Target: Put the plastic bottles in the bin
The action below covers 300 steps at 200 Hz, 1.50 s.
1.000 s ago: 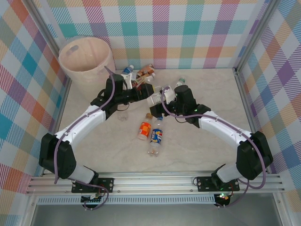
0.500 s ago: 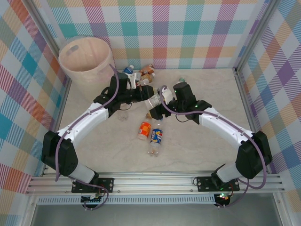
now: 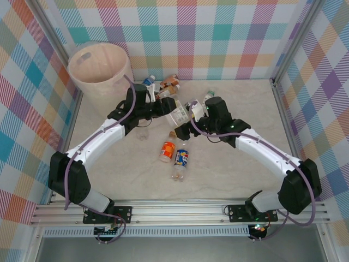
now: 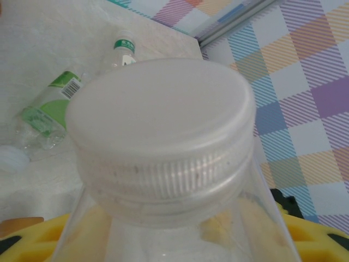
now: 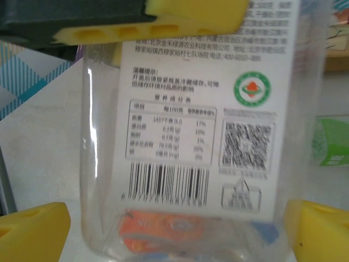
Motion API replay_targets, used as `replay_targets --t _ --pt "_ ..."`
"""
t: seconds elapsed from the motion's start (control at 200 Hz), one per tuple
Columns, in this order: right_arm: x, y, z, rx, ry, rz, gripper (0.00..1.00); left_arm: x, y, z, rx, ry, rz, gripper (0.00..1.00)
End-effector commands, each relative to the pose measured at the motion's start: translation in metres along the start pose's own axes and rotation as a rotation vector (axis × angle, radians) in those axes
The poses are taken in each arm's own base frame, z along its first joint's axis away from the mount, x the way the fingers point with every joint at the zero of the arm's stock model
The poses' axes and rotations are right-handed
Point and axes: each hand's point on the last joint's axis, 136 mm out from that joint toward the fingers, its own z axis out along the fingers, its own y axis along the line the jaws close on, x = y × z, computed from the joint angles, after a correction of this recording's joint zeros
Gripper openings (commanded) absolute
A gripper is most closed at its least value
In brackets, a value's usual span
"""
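A clear plastic bottle (image 3: 178, 113) with a white cap (image 4: 161, 125) and a white printed label (image 5: 207, 120) hangs above the mid-table. My left gripper (image 3: 169, 109) is shut on it, yellow fingers (image 4: 319, 240) pressed to both sides below the cap. My right gripper (image 3: 191, 112) is open around the bottle's base, its pads (image 5: 32, 229) standing just off the walls. The pale bin (image 3: 103, 90) stands at the back left, behind the left arm. More plastic bottles lie on the table: an orange-label one (image 3: 167, 150), a blue-label one (image 3: 180, 158) and a cluster (image 3: 164, 83) beside the bin.
A green-label bottle (image 4: 46, 106) and a green-capped one (image 4: 124, 52) lie behind the right gripper, toward the back wall. A small crushed clear bottle (image 3: 143, 135) lies under the left forearm. Checkered walls close in the table on three sides.
The left gripper has shut on the clear bottle that the right gripper was holding. The right gripper has opened and drawn back a little to the right.
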Motion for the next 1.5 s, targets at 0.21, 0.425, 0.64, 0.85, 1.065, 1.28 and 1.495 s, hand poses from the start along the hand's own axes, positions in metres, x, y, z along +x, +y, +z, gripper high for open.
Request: replay_targets --t 0.21,0.425,0.64,0.85,1.065,1.28,1.495 --pt "-0.036 -0.018 -0.038 0.19 -0.277 -0.043 1.0 -0.04 0.027 -0.021 -0.104 -0.142 -0.036 0.5" --pt "-0.046 -0.039 -0.053 0.303 -0.422 0.053 1.0 -0.069 0.029 -0.04 -0.15 -0.221 -0.015 0.5" --pt "-0.044 -0.05 -0.055 0.354 -0.451 0.11 1.0 -0.113 0.023 -0.063 -0.204 -0.334 0.025 0.49" --pt "-0.042 -0.049 -0.053 0.343 -0.447 0.11 1.0 -0.17 0.015 -0.096 -0.253 -0.539 0.061 0.49" --pt "-0.041 -0.051 -0.056 0.36 -0.44 0.11 1.0 -0.228 0.011 -0.141 -0.344 -0.776 0.121 0.5" --pt "-0.042 -0.052 -0.056 0.366 -0.45 0.111 1.0 -0.275 0.015 -0.181 -0.424 -0.951 0.178 0.51" --pt "-0.043 -0.052 -0.056 0.363 -0.446 0.117 1.0 -0.298 0.052 -0.207 -0.605 -1.07 0.221 0.5"
